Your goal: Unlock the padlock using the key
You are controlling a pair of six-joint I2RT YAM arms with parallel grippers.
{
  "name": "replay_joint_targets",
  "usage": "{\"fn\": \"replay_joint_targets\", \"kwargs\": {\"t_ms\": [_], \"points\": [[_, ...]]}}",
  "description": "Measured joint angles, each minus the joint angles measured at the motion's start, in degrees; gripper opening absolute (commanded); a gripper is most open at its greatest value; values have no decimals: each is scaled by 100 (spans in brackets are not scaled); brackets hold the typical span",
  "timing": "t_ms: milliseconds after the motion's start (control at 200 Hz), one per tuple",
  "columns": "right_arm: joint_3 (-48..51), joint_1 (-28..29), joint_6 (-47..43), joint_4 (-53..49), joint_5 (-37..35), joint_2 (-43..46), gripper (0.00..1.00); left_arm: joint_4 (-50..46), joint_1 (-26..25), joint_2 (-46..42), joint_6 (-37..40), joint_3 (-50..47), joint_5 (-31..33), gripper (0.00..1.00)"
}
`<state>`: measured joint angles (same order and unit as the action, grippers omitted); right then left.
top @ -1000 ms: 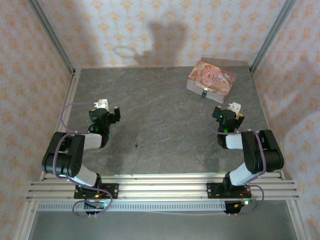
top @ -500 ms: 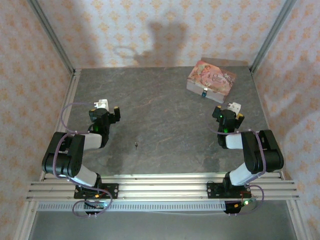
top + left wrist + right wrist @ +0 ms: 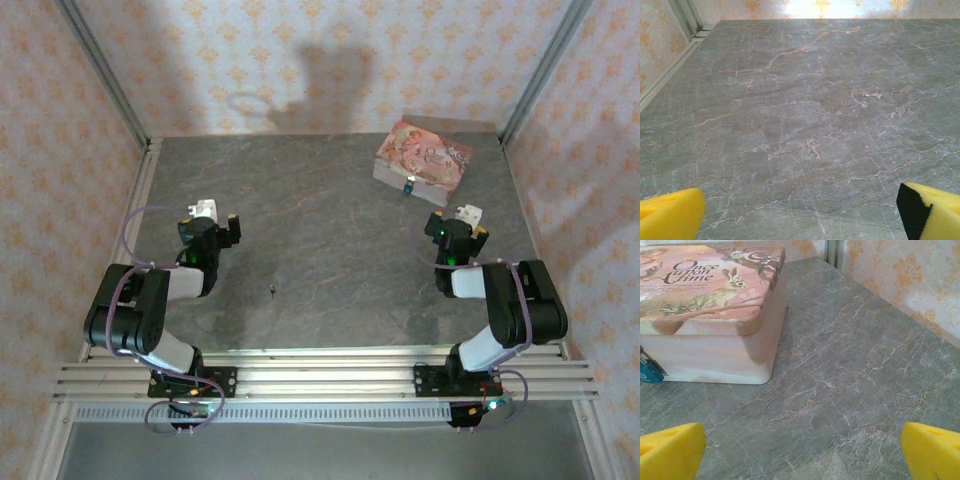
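The tiny blue padlock (image 3: 409, 185) hangs at the front face of the pink floral box (image 3: 422, 157) at the back right; in the right wrist view the padlock (image 3: 649, 371) peeks in at the left edge, beside the box (image 3: 710, 315). The key (image 3: 273, 290) lies as a small dark sliver toward the front left of the table, between the two arms. My left gripper (image 3: 219, 222) stands open at the left, with bare table between its yellow pads (image 3: 670, 217). My right gripper (image 3: 457, 220) stands open just in front of the box, its pads (image 3: 932, 450) wide apart and holding nothing.
The grey marbled table (image 3: 320, 250) is walled by patterned panels on three sides, with metal frame posts (image 3: 100, 70) at the back corners. An aluminium rail (image 3: 320, 375) runs along the near edge under the arm bases.
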<state>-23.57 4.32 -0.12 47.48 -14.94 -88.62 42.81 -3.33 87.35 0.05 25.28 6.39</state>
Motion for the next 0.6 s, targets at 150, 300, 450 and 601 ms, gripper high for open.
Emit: {"fn": "replay_joint_targets", "kwargs": {"t_ms": [150,300,450,601], "points": [[0,0,0,2,0,2,99,0,0,0,0,0,0,100],[0,-2,0,0,2,7,99,-81,7,-28,2,0,-22,100],[0,-4,4,-98,-4,83,99,-1025,7,-249,-66,358,219,100],[4,-13,-4,-173,-2,280,99,-2459,7,-264,-221,1714,343,100]]}}
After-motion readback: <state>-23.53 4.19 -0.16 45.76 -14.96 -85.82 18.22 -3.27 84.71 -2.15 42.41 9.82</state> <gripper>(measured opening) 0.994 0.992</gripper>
